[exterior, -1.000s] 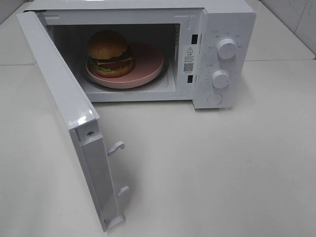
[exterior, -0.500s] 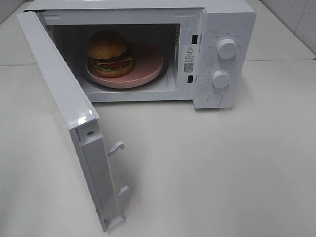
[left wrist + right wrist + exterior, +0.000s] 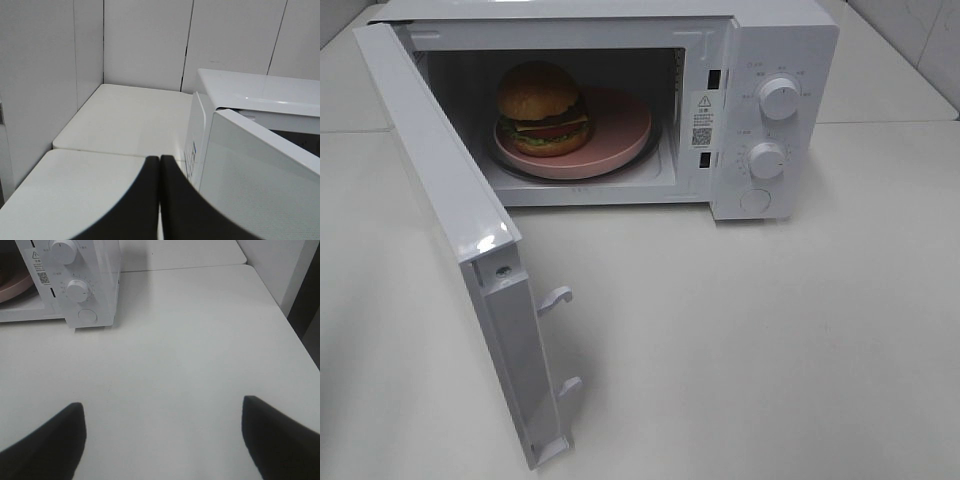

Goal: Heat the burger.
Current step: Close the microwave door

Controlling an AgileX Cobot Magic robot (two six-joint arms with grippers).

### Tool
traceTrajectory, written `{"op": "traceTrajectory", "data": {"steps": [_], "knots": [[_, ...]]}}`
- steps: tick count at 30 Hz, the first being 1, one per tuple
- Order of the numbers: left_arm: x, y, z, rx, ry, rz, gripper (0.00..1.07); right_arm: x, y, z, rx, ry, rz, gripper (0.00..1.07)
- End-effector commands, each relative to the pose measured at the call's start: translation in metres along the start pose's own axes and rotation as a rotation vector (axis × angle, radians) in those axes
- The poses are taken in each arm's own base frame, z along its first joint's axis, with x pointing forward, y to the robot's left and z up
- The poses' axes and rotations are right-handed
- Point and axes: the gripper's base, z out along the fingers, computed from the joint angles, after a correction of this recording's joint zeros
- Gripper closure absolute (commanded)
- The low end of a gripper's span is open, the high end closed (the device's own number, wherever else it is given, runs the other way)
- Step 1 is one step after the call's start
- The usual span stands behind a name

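The burger, with a golden-brown bun, lettuce, cheese and a dark patty, sits on the left part of a round pink plate inside the open white microwave. Neither gripper shows in the exterior high view. In the left wrist view my left gripper is shut with nothing between its dark fingers, hanging just outside the swung-out microwave door. My right gripper is open and empty over bare table, some way in front of the microwave's control panel. An edge of the pink plate shows there.
The microwave door stands wide open toward the front left, its latch hooks pointing right. Two round knobs and a round button sit on the right panel. White walls close off the table's far left corner.
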Motion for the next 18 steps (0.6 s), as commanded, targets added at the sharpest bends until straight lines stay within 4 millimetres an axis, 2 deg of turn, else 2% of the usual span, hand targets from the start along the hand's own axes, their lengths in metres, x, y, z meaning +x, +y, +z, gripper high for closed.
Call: {"op": "traceTrajectory", "data": {"steps": [1,12,13,15,18], "knots": [[0.009,0.002,0.014,-0.009,-0.057,-0.008,1.07,0.002,0.000,-0.003,0.002,-0.036,-0.003,0.32],[0.023,0.004,0.052,-0.013,-0.030,0.050,1.07,0.002,0.000,-0.003,0.002,-0.036,-0.003,0.32],[0.027,0.003,0.059,0.004,-0.017,0.068,1.07,0.002,0.000,-0.003,0.002,-0.036,-0.003,0.32],[0.029,0.002,0.062,0.011,-0.010,0.061,1.07,0.002,0.000,-0.003,0.002,-0.036,-0.003,0.32],[0.038,-0.006,0.074,0.106,0.014,0.056,1.07,0.002,0.000,-0.003,0.002,-0.036,-0.003,0.32]]}}
